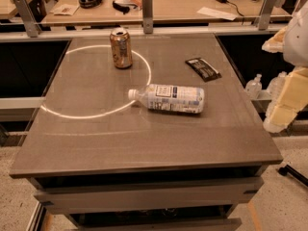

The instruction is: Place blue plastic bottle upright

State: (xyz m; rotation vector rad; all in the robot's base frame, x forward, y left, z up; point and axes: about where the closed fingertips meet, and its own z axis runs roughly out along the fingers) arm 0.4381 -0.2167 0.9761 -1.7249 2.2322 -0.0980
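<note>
The blue plastic bottle (168, 98) lies on its side near the middle of the grey table (96, 138). Its white cap points left and its pale label with dark print faces up. My gripper (283, 110) is at the right edge of the view, beyond the table's right side and well apart from the bottle, touching nothing on the table. Part of the arm (297, 32) rises above it and runs out of view.
A brown-gold soda can (121, 48) stands upright at the back left of the bottle. A dark snack wrapper (203, 69) lies flat at the back right. Small clear bottles (254, 86) sit off the table's right side. A cluttered desk (159, 4) runs behind.
</note>
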